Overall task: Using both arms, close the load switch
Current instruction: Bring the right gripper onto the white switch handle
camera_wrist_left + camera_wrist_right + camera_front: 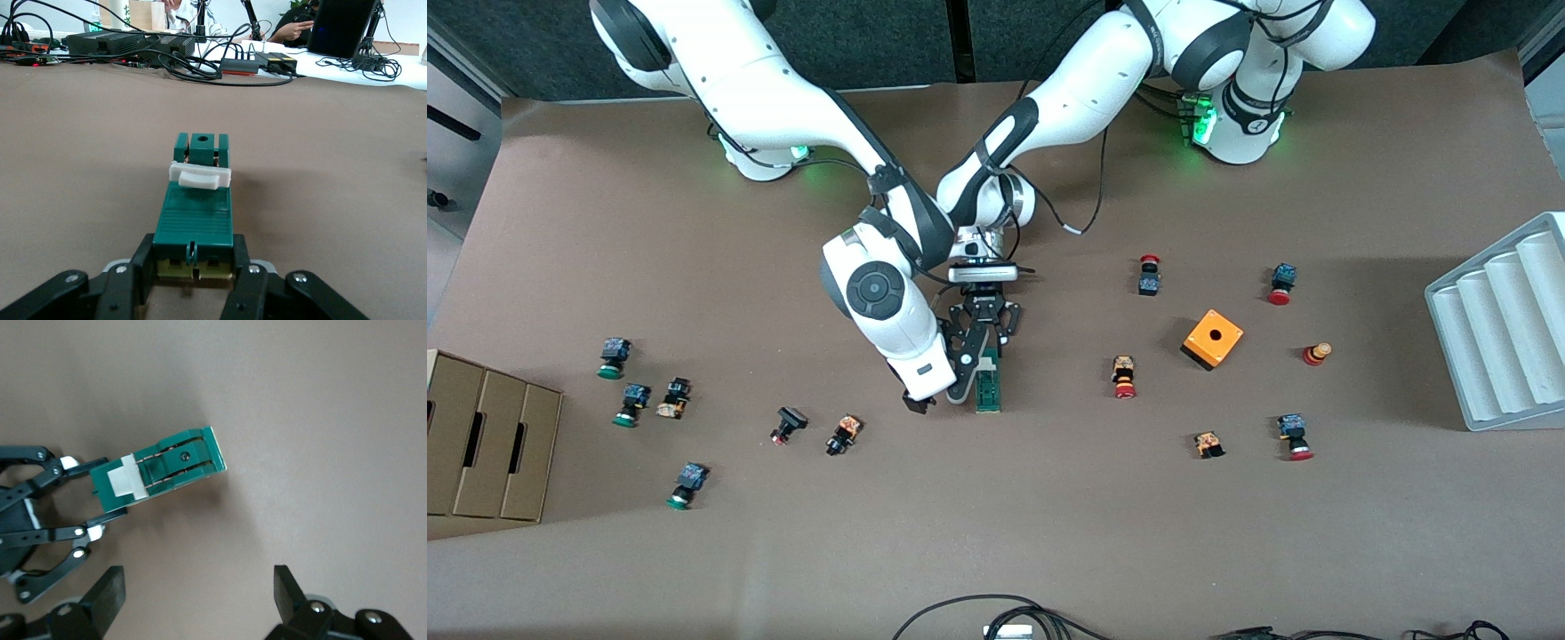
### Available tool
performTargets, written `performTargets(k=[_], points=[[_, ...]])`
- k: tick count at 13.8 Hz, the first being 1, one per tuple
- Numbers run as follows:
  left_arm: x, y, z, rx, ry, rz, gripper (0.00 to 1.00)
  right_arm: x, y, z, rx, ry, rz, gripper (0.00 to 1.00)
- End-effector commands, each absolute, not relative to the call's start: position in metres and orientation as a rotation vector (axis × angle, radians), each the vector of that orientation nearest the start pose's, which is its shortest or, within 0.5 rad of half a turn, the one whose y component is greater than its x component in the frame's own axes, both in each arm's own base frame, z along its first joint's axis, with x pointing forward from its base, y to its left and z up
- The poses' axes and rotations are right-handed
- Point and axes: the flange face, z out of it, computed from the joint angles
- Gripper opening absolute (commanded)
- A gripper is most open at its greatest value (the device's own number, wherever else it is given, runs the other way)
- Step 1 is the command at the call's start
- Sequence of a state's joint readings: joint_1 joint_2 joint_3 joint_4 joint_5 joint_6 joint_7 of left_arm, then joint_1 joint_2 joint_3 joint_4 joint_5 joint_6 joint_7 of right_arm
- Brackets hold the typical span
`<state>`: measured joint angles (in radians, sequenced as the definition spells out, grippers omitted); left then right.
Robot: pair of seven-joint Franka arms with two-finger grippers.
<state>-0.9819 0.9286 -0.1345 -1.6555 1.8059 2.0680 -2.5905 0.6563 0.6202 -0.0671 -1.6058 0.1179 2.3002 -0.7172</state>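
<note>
The load switch (pixel 989 388) is a narrow green block lying on the brown table near its middle. My left gripper (pixel 986 354) is shut on one end of it, and the two fingers clamp its sides. In the left wrist view the load switch (pixel 197 215) runs away from the left gripper (pixel 193 275), with its white sliding piece (pixel 199 177) across the top. My right gripper (pixel 936 399) hangs open just beside the switch, toward the right arm's end. In the right wrist view the right gripper (pixel 200 593) holds nothing, and the load switch (pixel 167 467) lies ahead of it.
Small push buttons lie scattered toward both ends of the table. An orange box (pixel 1213 339) with a hole sits toward the left arm's end. A white ribbed tray (pixel 1507 329) stands at that edge, and cardboard boxes (pixel 480 444) stand at the right arm's edge. Cables (pixel 996 613) lie at the front edge.
</note>
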Motion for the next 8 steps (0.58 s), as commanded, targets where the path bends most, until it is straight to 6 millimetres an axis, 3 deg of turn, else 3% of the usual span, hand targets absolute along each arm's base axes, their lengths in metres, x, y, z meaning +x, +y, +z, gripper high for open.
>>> performTargets(k=[1,5,8], points=[[0.333,-0.565,0.059,-2.646,-0.157,-1.764,0.29,0.581,0.398,0.264,-2.484,-1.869,-0.151,0.99],[0.333,-0.565,0.059,-2.646,-0.155,-1.765,0.29,0.580,0.399,0.254,-2.484,-1.867,-0.135,0.99],[0.333,-0.565,0.059,-2.646,-0.153,-1.766,0.29,0.564,0.426,0.250,-2.451,-1.916,-0.164,0.99]])
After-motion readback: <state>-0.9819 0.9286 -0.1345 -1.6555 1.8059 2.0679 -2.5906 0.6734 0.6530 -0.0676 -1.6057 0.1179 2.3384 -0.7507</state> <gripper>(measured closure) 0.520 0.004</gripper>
